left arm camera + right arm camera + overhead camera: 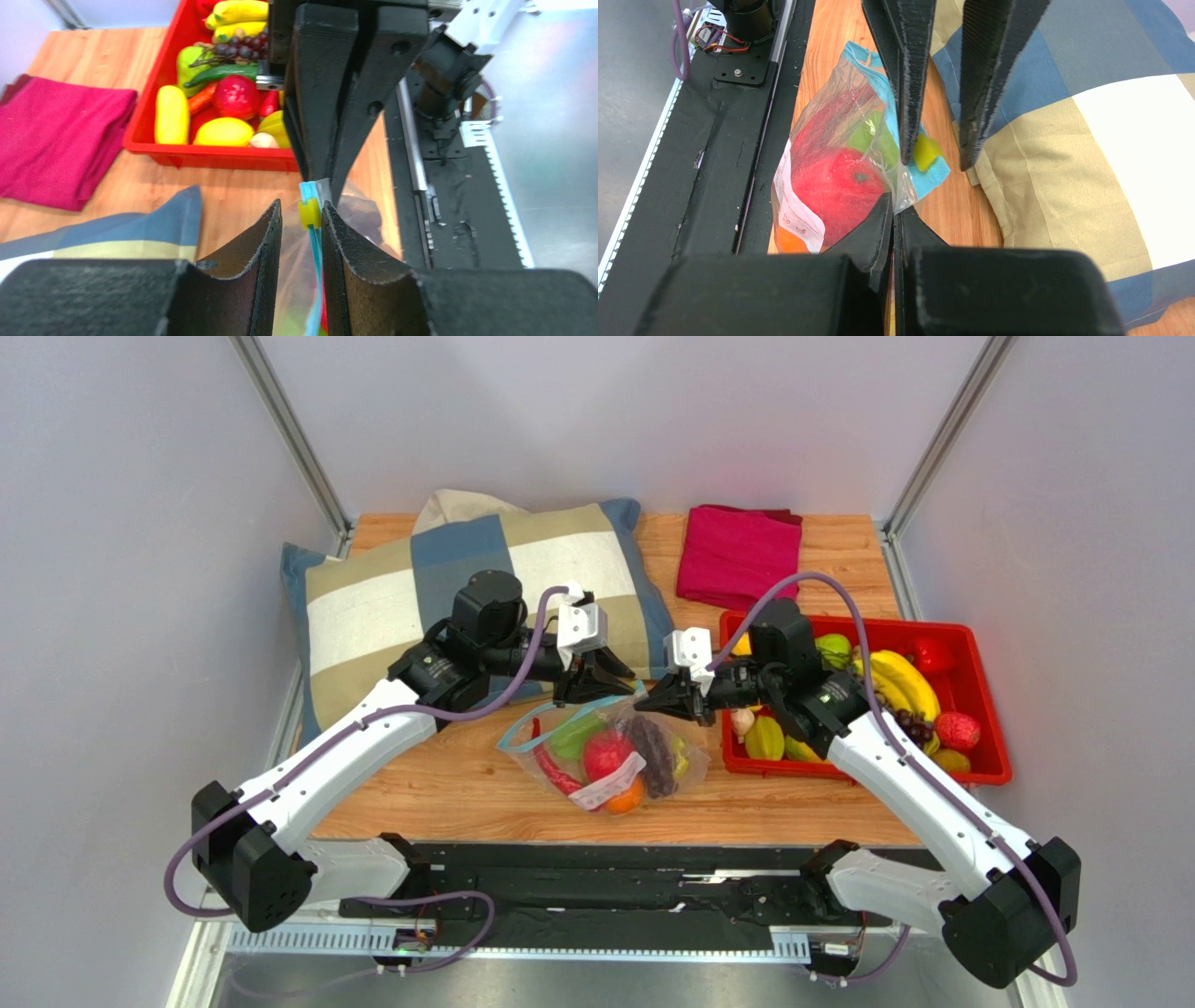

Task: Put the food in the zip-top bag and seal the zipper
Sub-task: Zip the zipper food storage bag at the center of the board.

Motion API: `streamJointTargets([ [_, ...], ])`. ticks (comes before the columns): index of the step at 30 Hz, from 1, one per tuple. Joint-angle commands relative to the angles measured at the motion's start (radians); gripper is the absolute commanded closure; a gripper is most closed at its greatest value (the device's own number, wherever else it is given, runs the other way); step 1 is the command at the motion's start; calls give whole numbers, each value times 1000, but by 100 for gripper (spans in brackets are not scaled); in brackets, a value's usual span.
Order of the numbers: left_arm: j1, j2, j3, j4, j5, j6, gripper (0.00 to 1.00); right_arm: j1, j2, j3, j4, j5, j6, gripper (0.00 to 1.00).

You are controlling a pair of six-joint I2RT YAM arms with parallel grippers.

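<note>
The zip-top bag (659, 753) lies on the wooden table, holding a red apple (833, 185), a green piece (868, 136) and an orange piece (788, 241). My right gripper (894, 210) is shut on the bag's clear corner by the end of the zipper (316, 259). My left gripper (302, 206) straddles the teal strip. Its jaws stand apart, and the yellow slider (309, 213) rests against one finger with a gap on the other side. More food, bananas (898, 683) among it, sits in the red tray (982, 770).
A checked pillow (407, 602) lies at the back left, close behind the left gripper. A folded magenta cloth (737, 553) lies at the back. The black rail (603, 875) runs along the table's near edge, just in front of the bag.
</note>
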Motion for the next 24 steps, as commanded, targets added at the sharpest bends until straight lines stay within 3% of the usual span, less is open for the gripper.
streamJointTargets([
  [1,-3,-5,35,38,96,-59,68,6,-29,9,50,4,-27,100],
  [8,-5,23,67,-36,93,-62,73,5,-22,11,52,16,-32,100],
  [9,-5,23,67,-45,93,-63,82,6,-21,14,54,19,-32,100],
  [13,-5,17,62,-62,84,-51,100,6,-24,14,57,31,-24,100],
  [24,23,-9,13,-132,17,-3,100,5,-65,2,60,54,-9,100],
])
